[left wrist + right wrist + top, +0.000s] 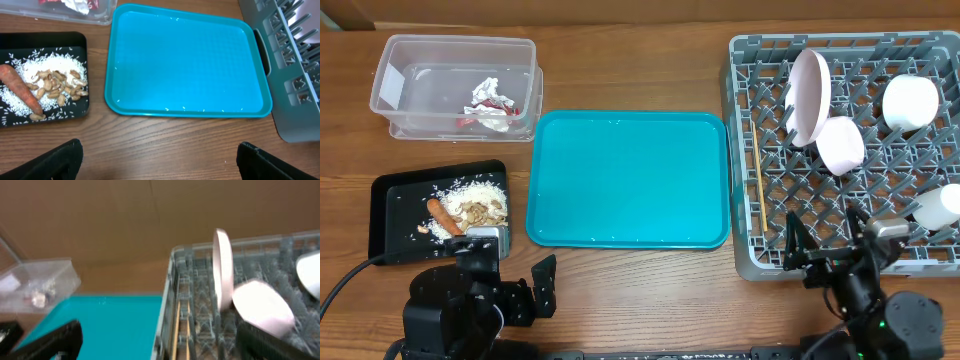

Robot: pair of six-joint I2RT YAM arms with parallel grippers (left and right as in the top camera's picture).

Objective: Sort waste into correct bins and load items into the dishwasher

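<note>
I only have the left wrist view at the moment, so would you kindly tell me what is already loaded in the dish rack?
Observer: A pink plate stands on its edge in the dish rack, towards the far left part.
Operator: Thank you. Are the chopsticks in there as well?
Observer: Yes, the chopsticks lie along the rack's left side, just inside the wall.
Operator: And how does the right gripper stand?
Observer: The right gripper is open and holds nothing, at the rack's near edge.
</note>
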